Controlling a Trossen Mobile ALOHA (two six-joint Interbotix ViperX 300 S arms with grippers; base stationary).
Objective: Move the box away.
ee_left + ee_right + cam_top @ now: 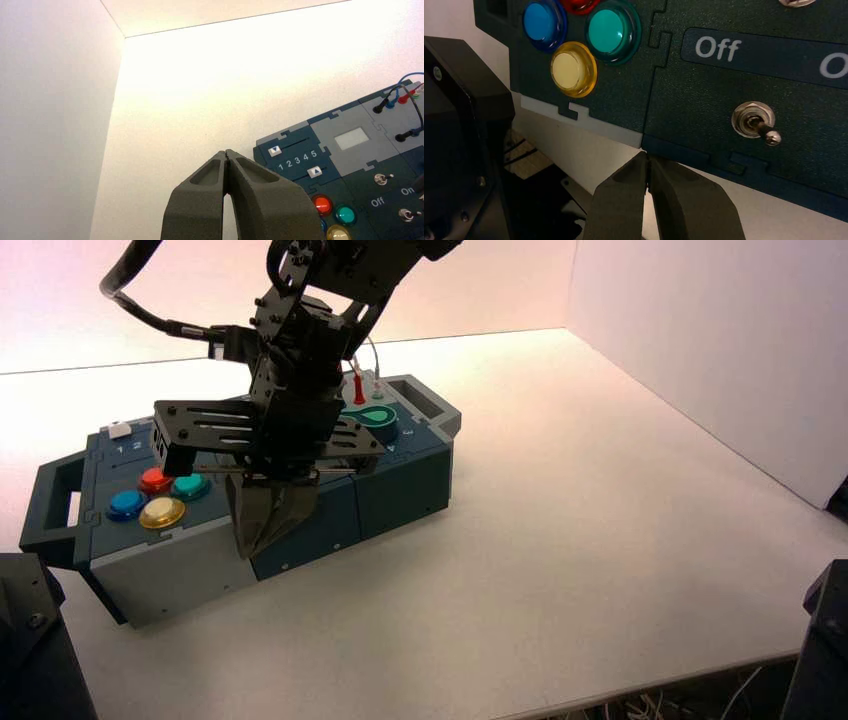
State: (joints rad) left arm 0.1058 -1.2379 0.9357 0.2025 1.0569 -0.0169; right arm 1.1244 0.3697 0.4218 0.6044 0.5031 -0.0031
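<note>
The box (pixel 400 480), long, dark teal and grey, lies skewed on the white table with a handle (pixel 55 505) at its left end. Its top carries blue, red, teal and yellow round buttons (pixel 160 512), a green dial (pixel 375 418) and a red plug. My right gripper (pixel 262 530) points down, shut and empty, against the box's front side. In the right wrist view its tips (pixel 647 159) are low down by the box's (pixel 704 100) front side, below the yellow button (pixel 573 69). My left gripper (pixel 227 152) is shut and empty, off the box's slider end (pixel 295 162).
The left arm's dark body (pixel 30 640) sits at the near left corner, close to the box's handle. White walls stand behind and to the right (pixel 720 350). The table's front edge (pixel 640 685) runs along the near right, with cables below it.
</note>
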